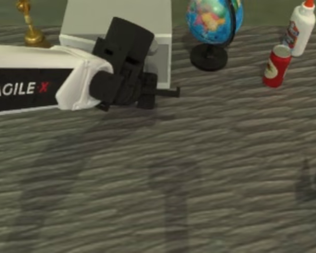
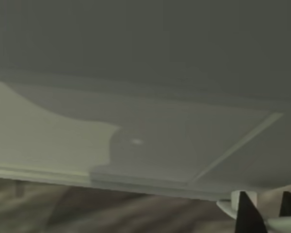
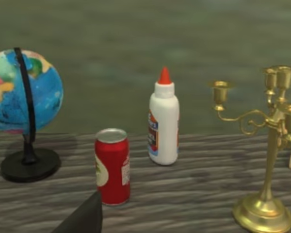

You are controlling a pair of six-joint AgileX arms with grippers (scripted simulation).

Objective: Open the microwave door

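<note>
The off-white microwave (image 1: 116, 18) stands at the back of the table, left of centre. My left gripper (image 1: 168, 92) reaches in from the left across its front, low at the front right corner. In the left wrist view the grey microwave door (image 2: 150, 145) with its translucent window fills the picture. My left gripper (image 2: 267, 211) has its dark fingertips (image 2: 247, 216) close together around a white handle piece (image 2: 235, 201) under the door's lower edge. In the top view the arm hides most of the door. My right gripper (image 3: 87, 216) is out of the top view, parked at the right.
A globe (image 1: 214, 23) stands just right of the microwave. A red can (image 1: 276, 66) and a white glue bottle (image 1: 300, 29) stand at the back right. A gold candlestick (image 1: 29, 23) is on the right. The front half of the table is bare wood.
</note>
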